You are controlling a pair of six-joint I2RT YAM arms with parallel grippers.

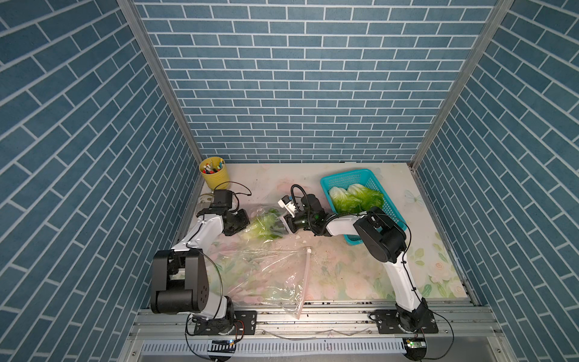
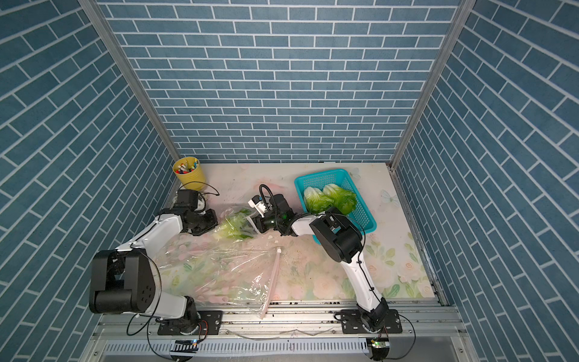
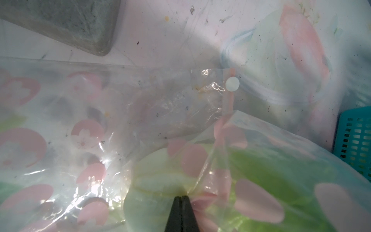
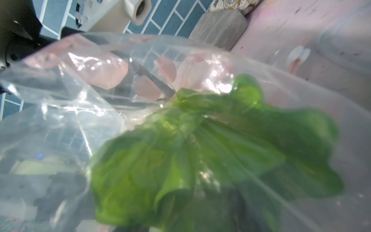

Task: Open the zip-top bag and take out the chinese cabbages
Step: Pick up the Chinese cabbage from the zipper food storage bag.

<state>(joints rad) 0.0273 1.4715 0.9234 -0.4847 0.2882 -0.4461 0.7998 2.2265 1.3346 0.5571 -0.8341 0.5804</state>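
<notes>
Chinese cabbages (image 1: 354,199): two in basket (image 1: 347,175), 3rd cabbage (image 1: 261,227) inside zip-top bag (image 1: 266,269). Left pincer (image 3: 181,197) clenched on bag film; right pincer (image 1: 282,225) at leaves, grip unclear. Risk: leaves slip/tear, bag drags along.

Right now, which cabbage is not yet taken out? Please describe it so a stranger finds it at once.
Find the teal basket at the back of the table; it holds two cabbages. The third cabbage lies to its left, mid-table. Only this one is inside the clear zip-top bag.
</notes>
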